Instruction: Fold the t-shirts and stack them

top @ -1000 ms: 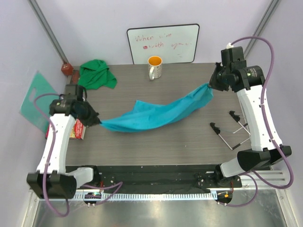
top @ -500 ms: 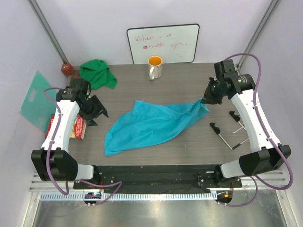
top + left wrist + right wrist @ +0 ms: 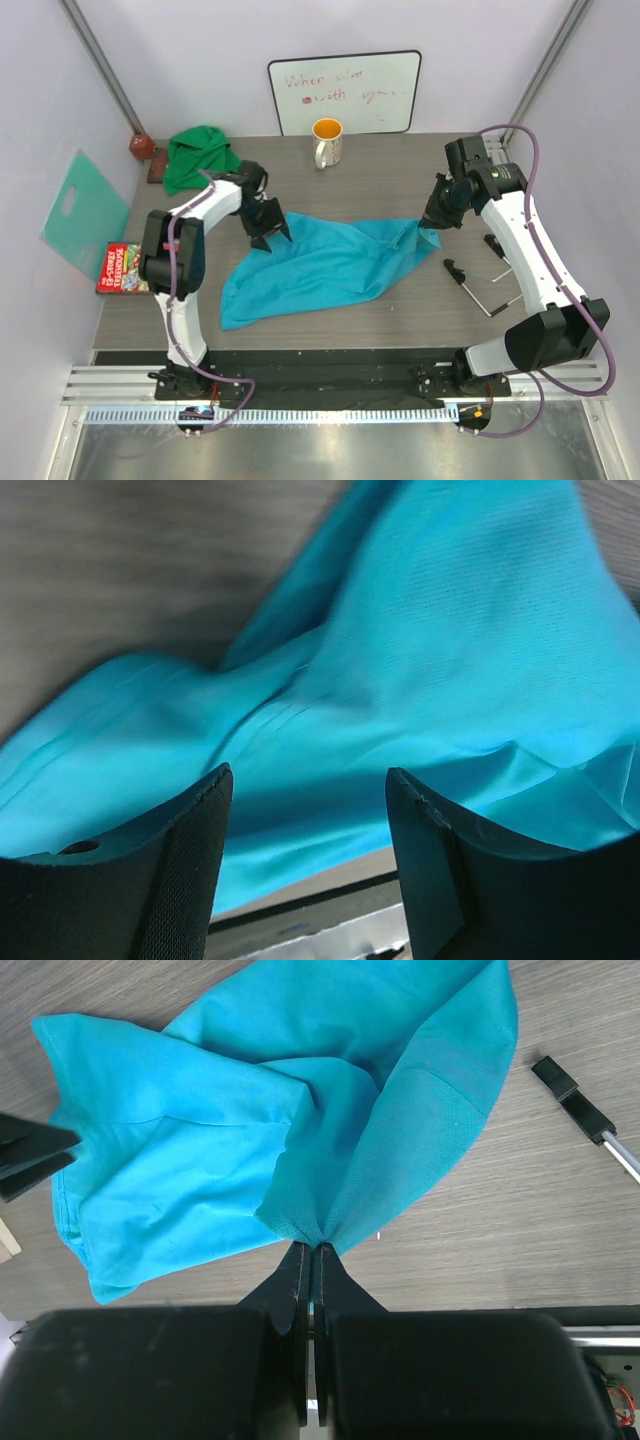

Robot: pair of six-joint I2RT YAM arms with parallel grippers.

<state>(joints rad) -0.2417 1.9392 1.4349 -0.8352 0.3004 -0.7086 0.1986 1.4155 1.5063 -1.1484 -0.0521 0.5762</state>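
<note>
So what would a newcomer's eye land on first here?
The turquoise t-shirt lies crumpled across the middle of the table, its right end pinched in the shut right gripper. The left gripper hangs open over the shirt's far-left edge. The green t-shirt sits bunched in the far-left corner, with a mug at far centre.

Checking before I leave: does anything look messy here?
The turquoise t-shirt lies rumpled in the middle, one edge pinched in the right gripper; the green t-shirt sits bunched at the far left corner. Neither is folded.
</note>
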